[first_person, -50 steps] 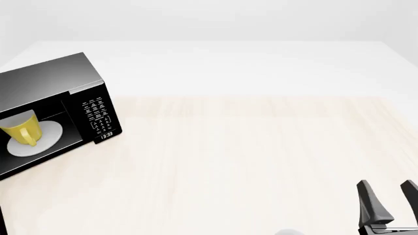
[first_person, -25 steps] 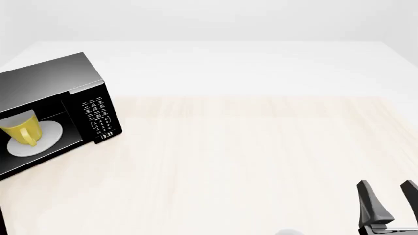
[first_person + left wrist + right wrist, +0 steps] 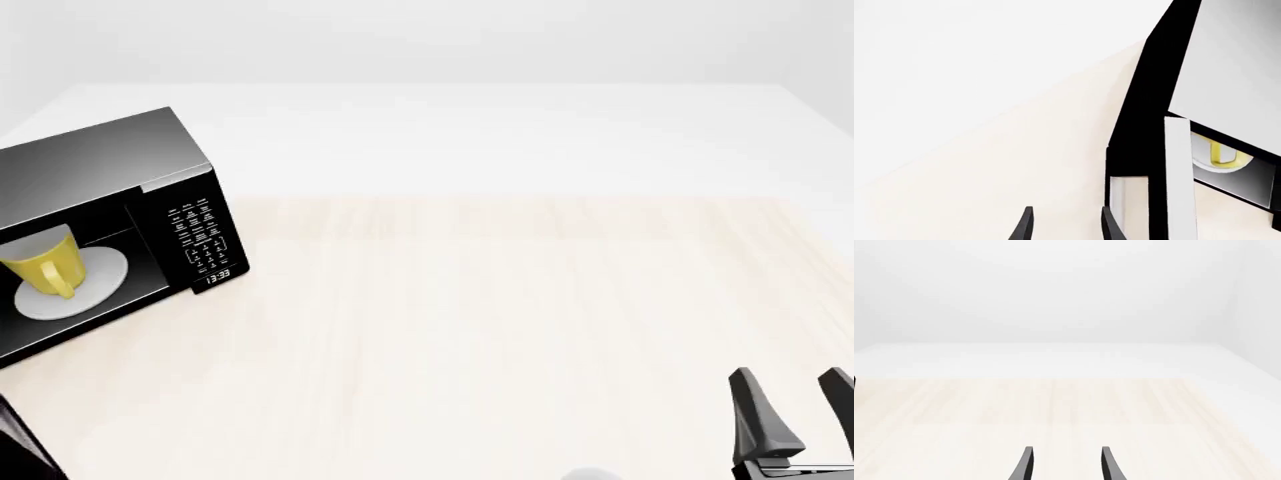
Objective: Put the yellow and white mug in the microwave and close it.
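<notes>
The black microwave (image 3: 107,180) stands at the table's far left with its front open. The yellow and white mug (image 3: 47,262) stands upright inside on the white turntable plate (image 3: 104,285), handle toward me. In the left wrist view my left gripper (image 3: 1064,226) is open and empty, close beside the microwave (image 3: 1147,110) and the pale edge of its open door (image 3: 1179,185). The mug's yellow handle (image 3: 1223,155) shows past that edge. My right gripper (image 3: 794,405) is open and empty at the front right, far from the microwave. It also shows in the right wrist view (image 3: 1064,465).
The microwave's keypad panel (image 3: 200,240) with its clock faces the middle of the light wooden table (image 3: 507,320). A dark shape (image 3: 20,445) sits in the front left corner. I cannot tell whether it is the door or my left arm.
The dark shape at the front left corner has come further into the front view. The mug, the microwave and my right gripper have not moved.
</notes>
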